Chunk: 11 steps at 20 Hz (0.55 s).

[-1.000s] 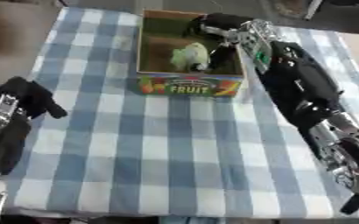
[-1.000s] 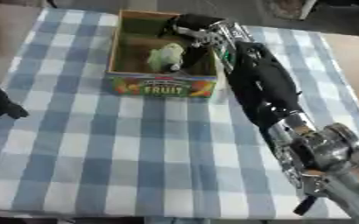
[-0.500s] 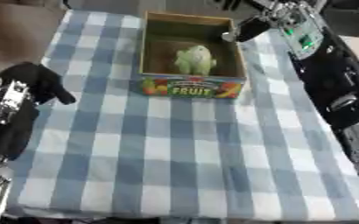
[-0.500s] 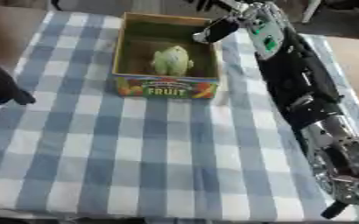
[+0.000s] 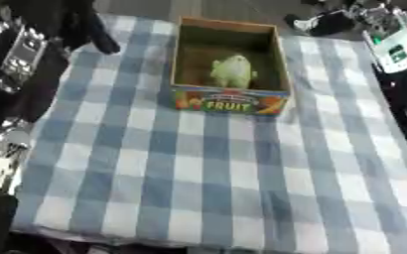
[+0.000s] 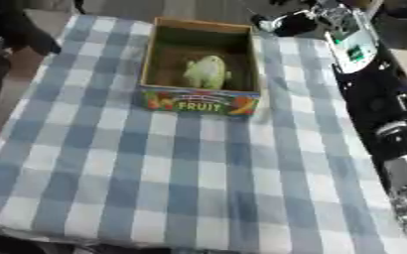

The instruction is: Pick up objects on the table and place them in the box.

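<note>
The left hand (image 5: 90,30) shows at the upper left, a dark shape raised over the bench's (image 5: 207,178) left far corner, well apart from the box (image 5: 229,101). It is too blurred to tell whether its fingers are straight or curled, and nothing can be seen in it. The left arm (image 5: 16,59) runs down the left edge of the view, black with silver parts.

The bench is covered by a blue-and-white checked cloth (image 6: 189,183). The near and middle squares carry no loose thing.

The box stands toward the far middle of the bench, an open cardboard carton whose near wall bears a coloured label reading FRUIT. Inside it, on the floor toward the near side, lies a pale green rounded object (image 5: 233,72), lumpy in outline; its kind cannot be made out. It touches neither side wall clearly.

The right hand (image 6: 281,22) is at the far edge, just beyond the box's far right corner and outside it. Its dark fingers look bunched, with nothing in them, but blur makes this uncertain. The right arm (image 6: 372,99) stretches down the right side, beside the cloth's edge.
</note>
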### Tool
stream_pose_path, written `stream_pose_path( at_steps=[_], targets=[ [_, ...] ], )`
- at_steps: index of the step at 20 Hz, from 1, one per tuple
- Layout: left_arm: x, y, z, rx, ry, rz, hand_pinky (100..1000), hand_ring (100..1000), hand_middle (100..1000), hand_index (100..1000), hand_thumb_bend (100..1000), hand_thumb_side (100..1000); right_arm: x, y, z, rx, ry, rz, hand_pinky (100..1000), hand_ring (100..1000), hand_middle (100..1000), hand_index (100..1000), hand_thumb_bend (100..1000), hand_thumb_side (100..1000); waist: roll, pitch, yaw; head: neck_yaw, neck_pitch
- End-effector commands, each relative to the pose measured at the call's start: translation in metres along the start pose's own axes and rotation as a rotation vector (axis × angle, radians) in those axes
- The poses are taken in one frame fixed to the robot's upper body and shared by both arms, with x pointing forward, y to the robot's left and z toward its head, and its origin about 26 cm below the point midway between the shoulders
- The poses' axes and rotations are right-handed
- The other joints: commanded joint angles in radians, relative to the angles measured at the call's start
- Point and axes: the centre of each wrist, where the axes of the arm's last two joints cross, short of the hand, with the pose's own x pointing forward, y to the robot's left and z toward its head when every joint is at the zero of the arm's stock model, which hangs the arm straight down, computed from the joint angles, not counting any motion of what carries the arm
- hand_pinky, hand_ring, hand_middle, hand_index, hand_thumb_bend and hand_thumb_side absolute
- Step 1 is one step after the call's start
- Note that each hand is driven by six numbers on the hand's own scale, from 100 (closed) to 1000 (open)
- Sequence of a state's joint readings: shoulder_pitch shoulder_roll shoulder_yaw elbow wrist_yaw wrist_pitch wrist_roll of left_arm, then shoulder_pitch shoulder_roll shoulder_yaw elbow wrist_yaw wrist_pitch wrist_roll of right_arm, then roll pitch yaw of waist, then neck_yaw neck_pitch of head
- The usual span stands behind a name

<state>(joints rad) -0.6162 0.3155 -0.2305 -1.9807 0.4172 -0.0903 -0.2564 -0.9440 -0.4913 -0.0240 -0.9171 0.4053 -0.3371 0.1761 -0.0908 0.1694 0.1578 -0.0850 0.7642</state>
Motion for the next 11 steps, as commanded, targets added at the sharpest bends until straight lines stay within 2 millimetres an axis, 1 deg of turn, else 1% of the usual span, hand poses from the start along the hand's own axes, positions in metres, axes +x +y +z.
stream_pose_path(
  at_steps=[1,3,6,9,11],
  targets=[
    [0.016,-0.001,-0.023,-0.07,-0.136,0.01,627,549,571,805,100,570,0.001,-0.027,0.004,-0.071,0.004,0.003,581,585,650,801,380,114,0.004,-0.024,-0.004,0.016,0.006],
    [0.023,0.0,-0.034,-0.106,-0.204,0.016,639,567,595,839,100,569,-0.002,-0.027,0.008,-0.076,0.018,-0.007,579,584,649,800,377,113,0.003,-0.028,-0.006,0.023,0.006],
    [0.033,0.001,-0.048,-0.153,-0.281,0.015,647,575,609,936,100,575,-0.009,-0.029,0.015,-0.098,0.042,-0.023,571,572,635,793,361,105,0.002,-0.032,-0.006,0.033,0.006],
    [0.046,0.008,-0.057,-0.156,-0.319,-0.068,656,581,617,921,100,503,-0.014,-0.031,0.022,-0.145,0.064,-0.052,562,558,620,787,353,102,0.001,-0.037,-0.005,0.032,0.006],
    [0.05,0.01,-0.061,-0.149,-0.319,-0.131,655,586,624,954,100,509,-0.016,-0.032,0.026,-0.169,0.073,-0.071,560,554,615,786,351,105,0.002,-0.039,-0.006,0.028,0.006]
  ],
)
